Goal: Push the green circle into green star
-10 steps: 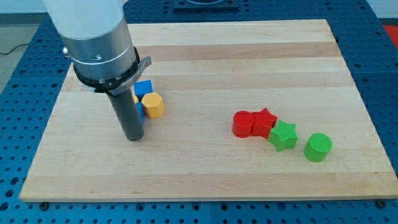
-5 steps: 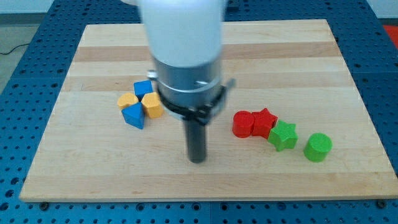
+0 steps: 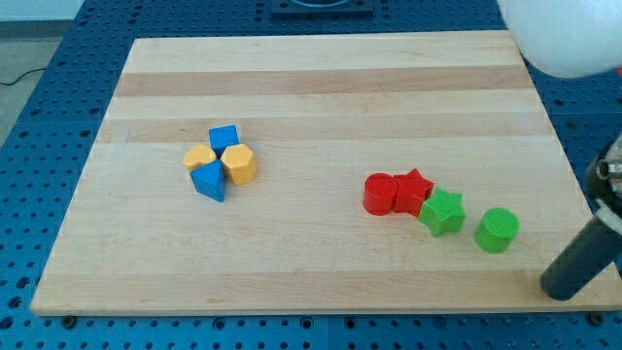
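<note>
Camera view: two green, two red, two blue, two yellow blocks. Green circle (image 3: 497, 230) sits just right of green star (image 3: 442, 212), small gap, nothing between. Star touches red star (image 3: 414, 192) beside red circle (image 3: 380, 193). My tip (image 3: 561, 289) rests lower right of the circle, apart. No claw fitted.

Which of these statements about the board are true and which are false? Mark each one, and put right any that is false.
1. My tip rests to the view's right of the green circle, not touching it. True.
2. The green circle touches the green star. False: a gap of bare board shows between them.
3. The red star touches the red circle. True.
4. The blue and yellow blocks sit at the view's right. False: they cluster at the view's left.
</note>
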{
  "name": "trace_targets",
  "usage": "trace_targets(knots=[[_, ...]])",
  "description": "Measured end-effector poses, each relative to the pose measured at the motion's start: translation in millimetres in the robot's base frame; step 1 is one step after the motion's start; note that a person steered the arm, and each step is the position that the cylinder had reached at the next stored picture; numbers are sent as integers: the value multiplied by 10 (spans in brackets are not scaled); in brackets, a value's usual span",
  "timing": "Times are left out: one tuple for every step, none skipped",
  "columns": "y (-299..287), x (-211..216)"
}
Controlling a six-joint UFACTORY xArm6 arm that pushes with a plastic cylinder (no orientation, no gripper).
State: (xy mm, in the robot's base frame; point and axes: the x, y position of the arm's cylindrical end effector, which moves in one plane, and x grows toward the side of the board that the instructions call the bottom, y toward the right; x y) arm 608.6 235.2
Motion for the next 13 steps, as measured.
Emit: trace_targets(knots=[[14, -151], [-134, -205], [-254, -319], [-303, -409], [-395, -410], [-512, -413], [-563, -440], [-581, -453], [-553, -453], [-187, -453], [80, -453], [-109, -453], [-168, -614]])
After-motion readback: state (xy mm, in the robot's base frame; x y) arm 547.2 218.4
